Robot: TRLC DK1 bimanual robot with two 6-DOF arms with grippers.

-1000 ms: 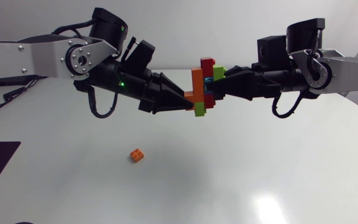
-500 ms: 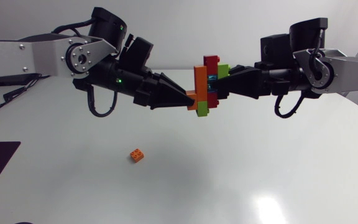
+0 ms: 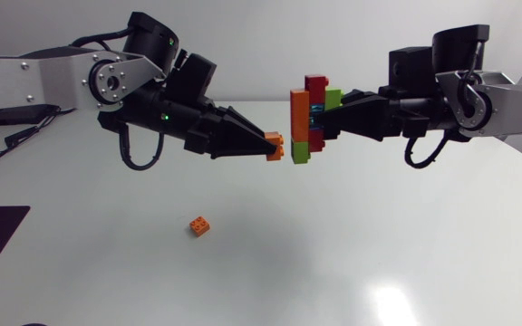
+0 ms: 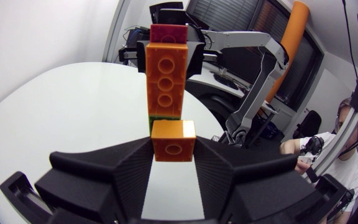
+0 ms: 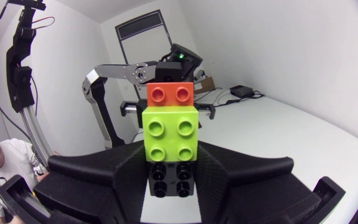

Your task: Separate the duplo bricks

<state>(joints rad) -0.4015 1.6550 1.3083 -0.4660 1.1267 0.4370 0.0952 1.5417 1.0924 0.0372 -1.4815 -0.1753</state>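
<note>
- Now, your left hand (image 3: 272, 146) comes in from nine o'clock and hangs above the bench (image 3: 379, 244). Its two fingers are drawn almost together on a small orange brick (image 3: 276, 146), gripping it from both sides.
- From the left wrist view, you see that small orange brick (image 4: 173, 140) pinched at the fingertips, its studs facing away from the camera.
- Your right hand (image 3: 326, 122) enters from three o'clock. Its fingers are partly spread and clamped on a brick stack (image 3: 308, 118) held upright in the air.
- On the stack's nine o'clock face stands a long orange brick (image 3: 299, 113), with a red brick (image 3: 315, 83) at twelve and a lime brick (image 3: 301, 152) at six.
- The small orange brick sits at nine o'clock of the stack's lower end, just beside it. A thin gap shows between them in the head view.
- From the right wrist view, a green brick (image 5: 170, 134) sits between the fingers of the right hand (image 5: 170, 158), with an orange one just ahead of it.
- A loose orange brick (image 3: 200, 225) lies on the bench at about seven o'clock from your left hand, well apart.
</note>
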